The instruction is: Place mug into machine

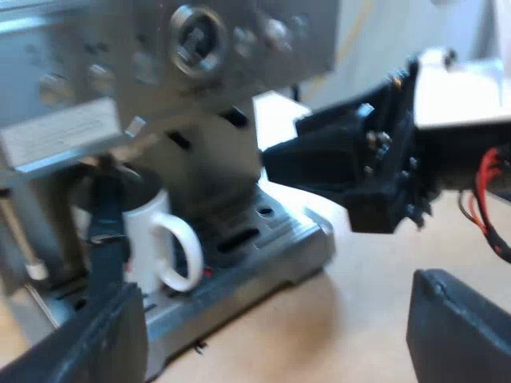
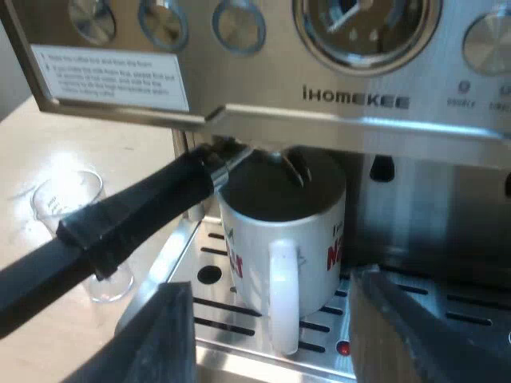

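Observation:
A white mug (image 2: 279, 239) with red lettering stands upright on the espresso machine's drip tray (image 2: 447, 307), under the brew head, its handle facing me. The metal holder's dark handle (image 2: 136, 211) sticks out from the brew head just above the mug's rim. My right gripper (image 2: 291, 343) is open, one finger on each side of the mug's handle, close in front of the mug without gripping it. From farther off, my left gripper (image 1: 271, 343) is open and holds nothing; beyond it the mug (image 1: 148, 239) sits on the tray (image 1: 271, 239), with the right arm's gripper (image 1: 319, 159) at the machine's front.
The espresso machine (image 2: 359, 100) has dials, a pressure gauge and a label plate (image 2: 112, 76) across its front panel. A clear measuring glass (image 2: 72, 219) stands on the light wooden table (image 1: 335, 319) beside the machine, under the holder's handle.

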You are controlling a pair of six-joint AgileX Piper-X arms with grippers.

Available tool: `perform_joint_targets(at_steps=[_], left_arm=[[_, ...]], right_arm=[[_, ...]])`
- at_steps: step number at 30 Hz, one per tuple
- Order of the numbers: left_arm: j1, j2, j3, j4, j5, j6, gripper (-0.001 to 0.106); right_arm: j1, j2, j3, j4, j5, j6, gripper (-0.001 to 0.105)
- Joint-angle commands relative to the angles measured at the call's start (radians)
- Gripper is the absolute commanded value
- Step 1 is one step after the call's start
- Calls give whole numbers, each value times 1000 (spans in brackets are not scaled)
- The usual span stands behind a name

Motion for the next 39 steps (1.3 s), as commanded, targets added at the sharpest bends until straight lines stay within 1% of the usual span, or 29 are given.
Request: perform_joint_targets(at_steps=[1, 4, 6, 7, 8, 9, 10, 11, 12, 13, 19, 20, 22, 26, 31, 39], left_arm=[[-3, -38, -9, -4, -43, -16, 68], [-3, -42, -9, -4, -56, -16, 68], [-3, -42, -9, -4, -64, -16, 68], [-3, -42, -9, -6, -71, -16, 68], [-3, -42, -9, -7, -74, -16, 68], [-3, -42, -9, -11, -78, -16, 68], [-3, -42, -9, -17, -79, -16, 68], [-3, -42, -9, -20, -79, -16, 68], [-3, -42, -9, -27, -79, -16, 68], [-3, -39, -9, -31, -82, -16, 68], [-3, -20, -9, -32, -85, -30, 68], [-3, -17, -9, -34, -85, -30, 68], [-3, -1, -9, -50, -85, -30, 68], [-3, 28, -9, -100, -71, -30, 68], [-3, 63, -9, -126, -69, -30, 68], [-3, 70, -9, -129, -60, -30, 68]], right_arm=[[1, -16, -2, -28, 6, -17, 47], [1, -16, -2, -50, 4, -27, 47], [1, -16, -2, -69, 2, -75, 45], [1, -16, -2, -79, -7, -110, 41], [1, -16, -2, -85, -22, -134, 37], [1, -16, -2, -101, -41, -162, 29], [1, -16, -2, -121, -65, -198, 18], [1, -16, -2, -126, -79, -211, 12], [1, -16, -2, -143, -94, -226, 2], [1, -16, -2, -164, -92, -227, 0], [-40, -16, -2, -234, -92, -227, 0], [-44, -16, -2, -238, -99, -227, 0], [-64, -16, -4, -247, -151, -227, 0], [-76, -1, -21, -247, -167, -227, 0], [-79, 59, -74, -247, -167, -227, 0], [-99, 154, -164, -247, -151, -227, 0]])
